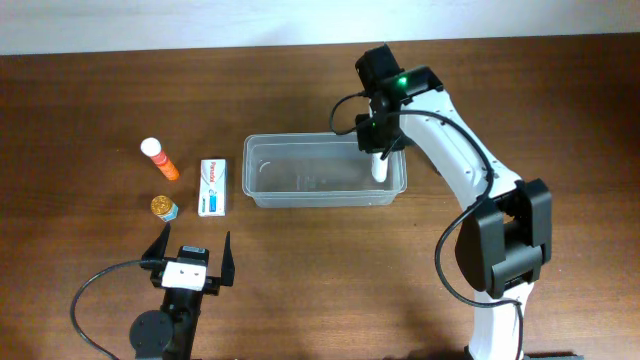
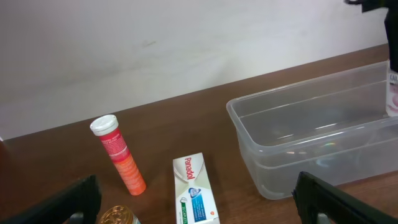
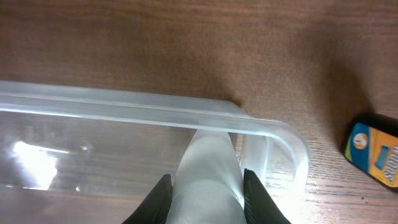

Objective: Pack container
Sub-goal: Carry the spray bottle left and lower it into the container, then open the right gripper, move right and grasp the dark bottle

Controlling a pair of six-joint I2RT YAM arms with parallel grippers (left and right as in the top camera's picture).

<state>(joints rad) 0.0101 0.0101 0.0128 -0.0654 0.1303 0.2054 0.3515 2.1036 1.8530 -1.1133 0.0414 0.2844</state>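
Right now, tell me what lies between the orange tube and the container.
The white Panadol box lies flat between the orange tube and the container, touching neither. The overhead view shows it.

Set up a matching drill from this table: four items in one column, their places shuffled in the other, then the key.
Items
1. orange cylindrical tube with white cap
2. white and blue cardboard Panadol box
3. small gold-lidded jar
4. white plastic bottle

Places
A. between the jaws of the right gripper, inside the clear plastic rectangular tub
B. nearest the open left gripper
C. flat on the wooden table, next to the tub's short end
D. beyond the jar, farther from the left gripper

Pairs: 1-D, 2-C, 3-B, 4-A
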